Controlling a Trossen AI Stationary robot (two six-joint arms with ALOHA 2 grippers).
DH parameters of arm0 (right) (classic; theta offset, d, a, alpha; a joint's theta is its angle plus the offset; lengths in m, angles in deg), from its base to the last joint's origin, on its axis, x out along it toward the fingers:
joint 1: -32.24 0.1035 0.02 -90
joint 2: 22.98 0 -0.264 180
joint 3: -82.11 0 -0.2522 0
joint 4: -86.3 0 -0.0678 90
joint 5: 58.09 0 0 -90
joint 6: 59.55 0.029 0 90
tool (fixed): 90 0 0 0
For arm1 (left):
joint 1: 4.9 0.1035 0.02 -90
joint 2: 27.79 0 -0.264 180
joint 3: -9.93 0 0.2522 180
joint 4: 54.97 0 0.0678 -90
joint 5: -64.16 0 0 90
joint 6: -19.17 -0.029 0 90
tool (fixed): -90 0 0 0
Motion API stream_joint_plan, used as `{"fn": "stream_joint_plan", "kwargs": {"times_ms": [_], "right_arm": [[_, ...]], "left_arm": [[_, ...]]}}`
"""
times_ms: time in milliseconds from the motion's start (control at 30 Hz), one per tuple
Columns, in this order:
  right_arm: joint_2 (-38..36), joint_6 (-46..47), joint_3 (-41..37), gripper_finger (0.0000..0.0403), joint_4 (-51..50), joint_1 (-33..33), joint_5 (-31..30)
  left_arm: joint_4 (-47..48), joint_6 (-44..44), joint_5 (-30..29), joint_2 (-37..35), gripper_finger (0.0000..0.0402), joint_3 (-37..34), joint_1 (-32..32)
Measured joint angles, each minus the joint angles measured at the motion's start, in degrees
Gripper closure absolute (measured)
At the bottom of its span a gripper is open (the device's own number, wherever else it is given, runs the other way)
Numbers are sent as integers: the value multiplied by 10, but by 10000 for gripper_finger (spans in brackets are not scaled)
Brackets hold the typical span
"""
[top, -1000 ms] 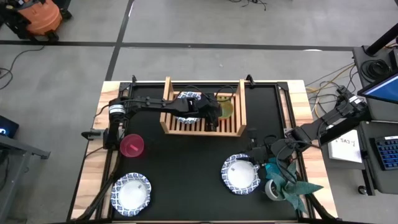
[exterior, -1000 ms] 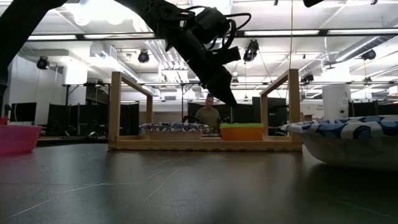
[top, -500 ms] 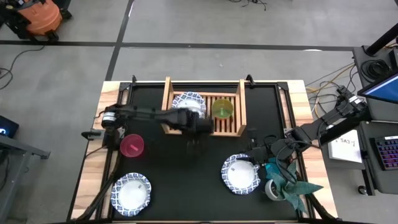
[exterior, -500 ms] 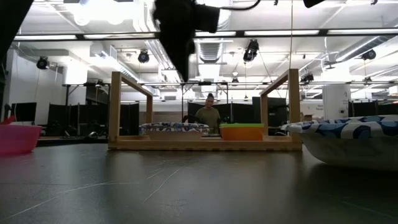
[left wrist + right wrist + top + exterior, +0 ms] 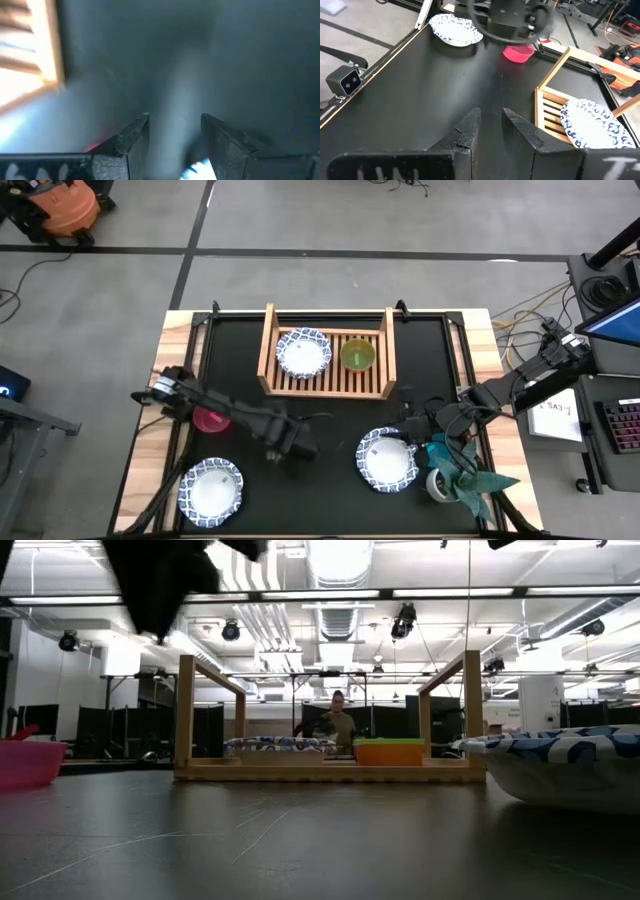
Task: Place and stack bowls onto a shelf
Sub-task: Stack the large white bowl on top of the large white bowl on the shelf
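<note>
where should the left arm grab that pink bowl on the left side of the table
Take the small pink plastic bowl by its rim, coming straight down from above. It sits upright with its mouth open, so one finger can likely go inside the wall and one outside. The left end effector, open, hangs nearby over bare black tabletop.

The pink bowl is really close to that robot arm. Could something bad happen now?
Maybe. The left gripper hangs open and empty over the mat, and its arm passes right by the pink bowl, so a swing could knock it toward the table's edge. The shelf already holds a white bowl and a green bowl; setting another on top off-centre could make it slide. The right gripper waits beside a patterned bowl and the plant, which it could bump.
</note>
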Motion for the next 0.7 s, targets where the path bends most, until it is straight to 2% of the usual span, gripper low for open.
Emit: {"fn": "stream_joint_plan", "kwargs": {"times_ms": [167, 433, 700], "right_arm": [[0, -15, 0, 335, 4, 0, -1], [0, -47, 0, 335, 24, -1, -1], [0, -74, 0, 335, 48, -1, -1]], "left_arm": [[3, 141, 35, -6, 242, -1, -75], [-15, 372, 26, -16, 258, -1, -185], [-16, 653, 7, -8, 297, -7, -249]]}}
